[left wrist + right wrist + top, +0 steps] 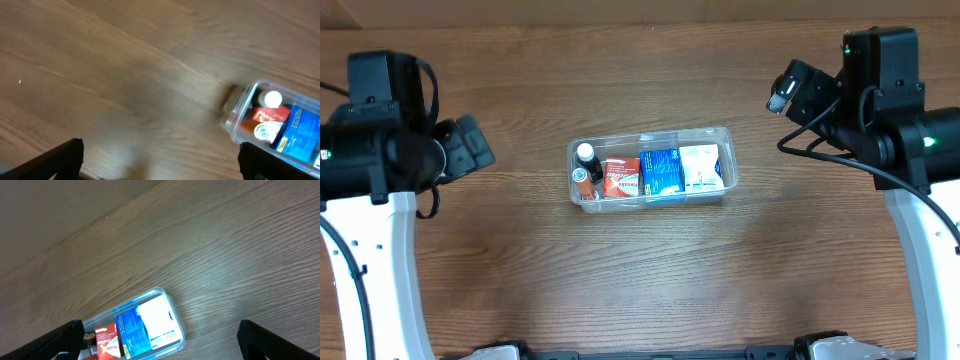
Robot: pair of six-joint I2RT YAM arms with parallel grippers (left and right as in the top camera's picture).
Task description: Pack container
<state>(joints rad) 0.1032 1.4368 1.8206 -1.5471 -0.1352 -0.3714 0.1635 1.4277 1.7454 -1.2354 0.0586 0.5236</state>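
The overhead camera is looking straight down from well above the wooden table (pixel 640 290), taking in the left arm (pixel 370 150) and the right arm (pixel 895 110) at its sides and the clear container (pixel 731 168) between them. The left wrist camera is looking down from well above the wood, blurred, catching the container's left end, while the right wrist camera is looking from about the same height, catching its right end; all three are sharing that container.
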